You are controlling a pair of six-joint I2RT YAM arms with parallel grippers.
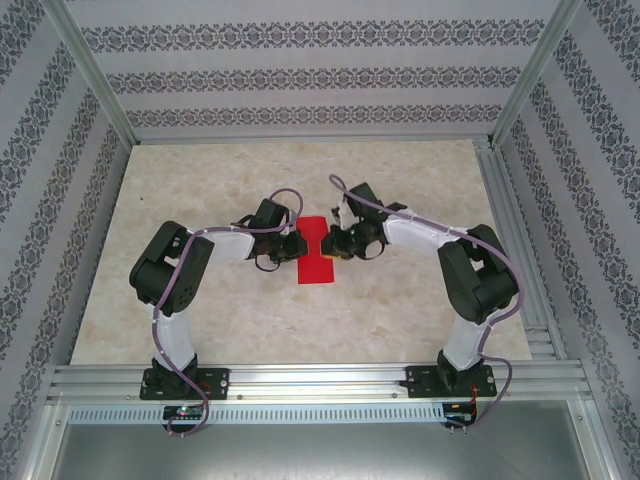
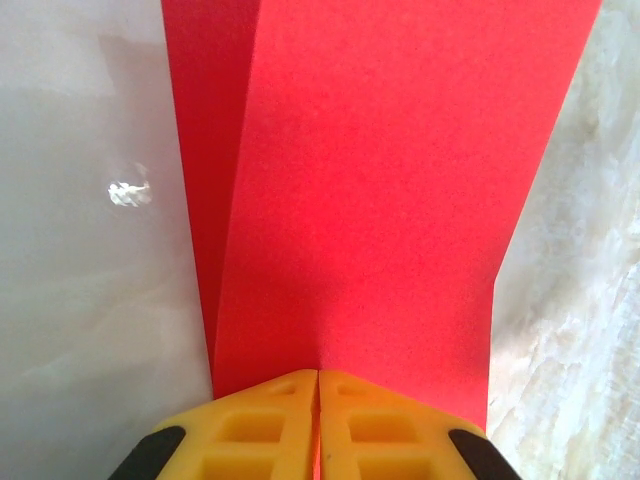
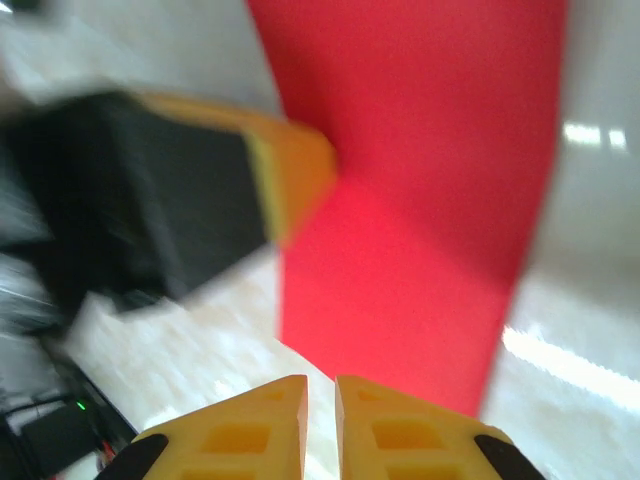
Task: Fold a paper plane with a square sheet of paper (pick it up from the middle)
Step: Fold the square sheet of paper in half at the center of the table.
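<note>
left claw (image 2: pixel 317 425) pinching paper plane (image 2: pixel 370 200) edge | right claw (image 3: pixel 320 420) nearly pressed together, just beside it

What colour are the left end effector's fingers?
Yellow; the left end effector shows them best in the left wrist view, pinching the red paper.

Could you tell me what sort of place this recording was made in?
Probably a lab test cell rather than a home: a marble-patterned table framed by aluminium rails, enclosed by patterned wallpaper panels, with two arms bolted at the near edge working on a red paper.
</note>
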